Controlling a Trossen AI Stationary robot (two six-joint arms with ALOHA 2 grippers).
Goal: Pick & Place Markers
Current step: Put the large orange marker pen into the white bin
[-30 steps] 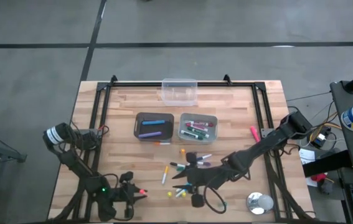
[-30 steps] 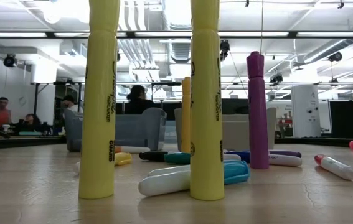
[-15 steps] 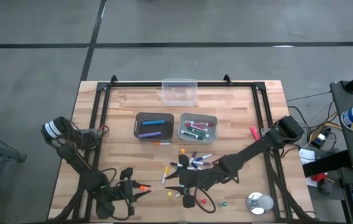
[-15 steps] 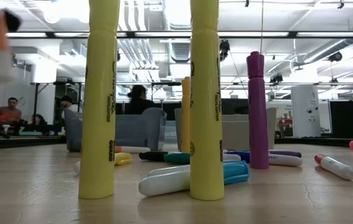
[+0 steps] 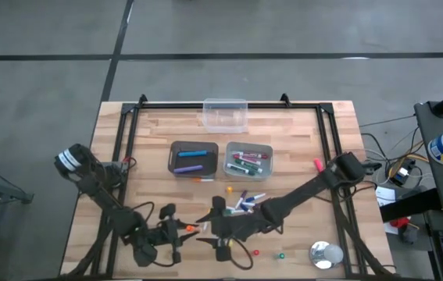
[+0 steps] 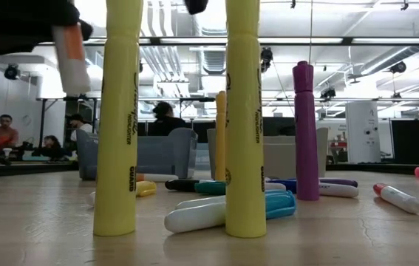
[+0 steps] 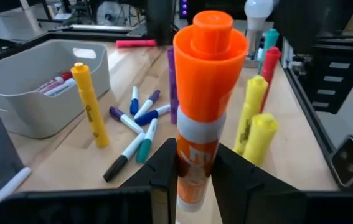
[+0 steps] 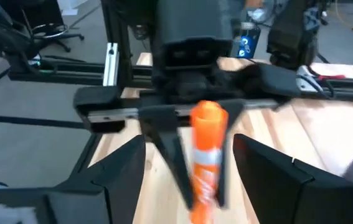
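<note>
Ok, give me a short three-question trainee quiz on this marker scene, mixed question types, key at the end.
1. True or false: the left gripper holds an orange-capped marker.
2. The right gripper is: A) shut on a yellow marker, B) open, facing the orange-capped marker, C) inside a bin.
3. How many grey bins on the table hold markers?

Key: 1 true; 2 B; 3 two.

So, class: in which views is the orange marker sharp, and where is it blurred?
Left wrist view: the orange marker is crisp between the left gripper fingers. Right wrist view: it is soft and smeared. Low view: it is a blurred shape at the upper left, while the standing yellow markers are sharp.
</note>
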